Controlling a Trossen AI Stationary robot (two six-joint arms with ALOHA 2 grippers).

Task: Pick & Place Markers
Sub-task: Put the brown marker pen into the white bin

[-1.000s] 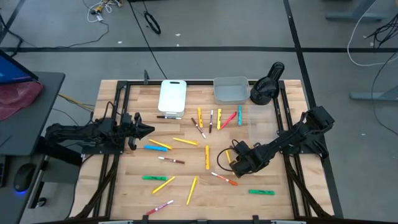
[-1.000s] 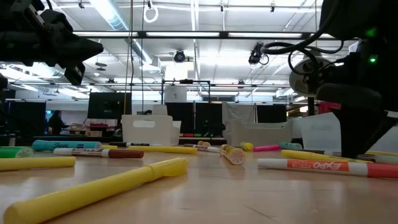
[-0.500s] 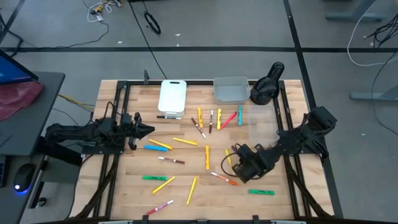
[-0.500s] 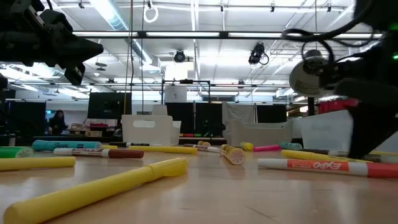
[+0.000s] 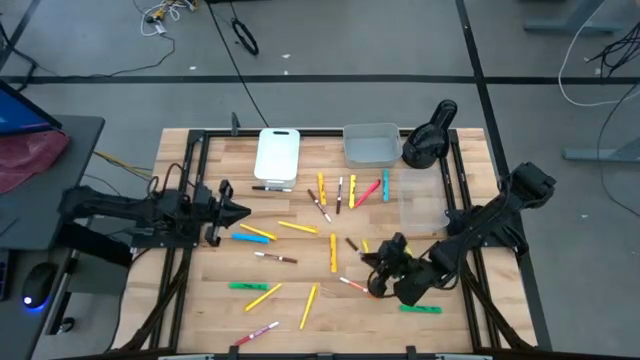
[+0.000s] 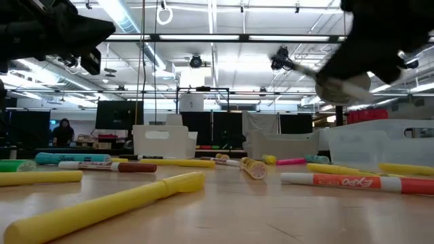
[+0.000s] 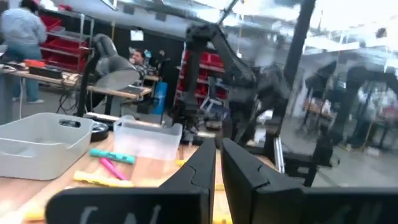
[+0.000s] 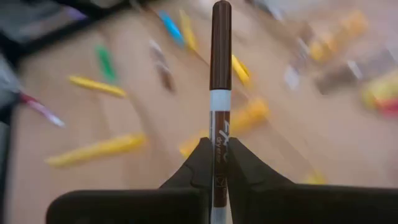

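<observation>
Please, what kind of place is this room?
Probably a robotics lab or workshop. Behind the wooden table with scattered markers, the low view shows ceiling strip lights and monitors; the left wrist view shows red storage bins.

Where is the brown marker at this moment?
The right claw holds the brown marker upright between its fingers. In the high view this claw is right of centre, near the green marker.

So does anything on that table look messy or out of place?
Markers lie scattered at all angles across the table, none visibly in the white bin or grey bin. The right pincer holds a brown marker.
</observation>
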